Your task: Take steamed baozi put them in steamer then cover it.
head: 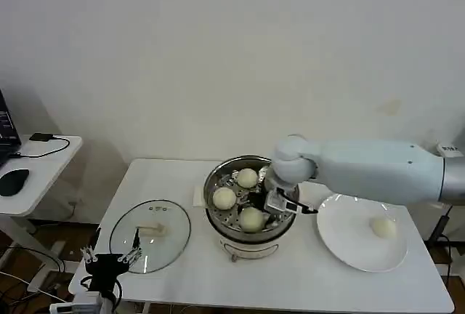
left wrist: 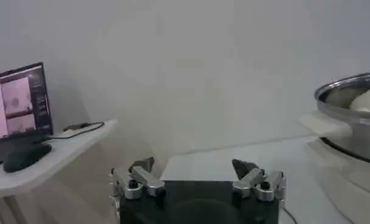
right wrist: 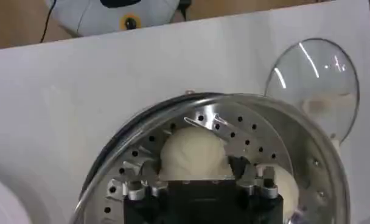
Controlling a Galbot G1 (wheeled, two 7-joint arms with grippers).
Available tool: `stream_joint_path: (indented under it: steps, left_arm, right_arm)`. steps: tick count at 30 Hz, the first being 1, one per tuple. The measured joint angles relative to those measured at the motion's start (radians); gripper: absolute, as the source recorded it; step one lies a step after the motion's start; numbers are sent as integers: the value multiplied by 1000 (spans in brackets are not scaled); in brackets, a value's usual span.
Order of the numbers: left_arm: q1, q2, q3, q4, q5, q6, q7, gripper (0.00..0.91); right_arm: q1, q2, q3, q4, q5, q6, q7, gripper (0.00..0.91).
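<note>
While the right gripper dips into the steamer, fingers straddling a bun on the tray, whether they pinch it I cannot tell. One baozi waits on the plate. The cover lies aside (left gripper spread, idle beside it).

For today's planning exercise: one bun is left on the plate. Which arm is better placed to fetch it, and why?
The right arm. Its tool is over the steamer, right beside the plate holding the last bun. The left tool waits open at the table's far-left edge by the lid.
</note>
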Motion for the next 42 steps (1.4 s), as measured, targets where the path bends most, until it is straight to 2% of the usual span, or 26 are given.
stream_joint_path:
  steps: [9,14,22,32,38,42]
  left_arm:
    - [-2,4,1,-1,-1,0,0,907]
    - [-9,17,-3,0,-12,4,0,907]
    - [-28,36,15,-4,-17,8,3,907]
    - [-53,52,47,2,-17,10,8,907]
    - [-55,53,52,10,-18,10,11,907]
    - [-55,50,53,17,-18,9,11,907]
  right_arm:
    - [33,-28,40,-9,19,-19,-6,907]
    - [47,-74,89,-28,41,-58,-17,907]
    - [40,-240,132,-38,45,-186,-39,907]
    - [-73,-486,187,-70,29,-322,-50,907]
    - [-176,-583,243,-110,16,-379,-50,907]
    - [-247,-614,281,-146,18,-400,-50,907]
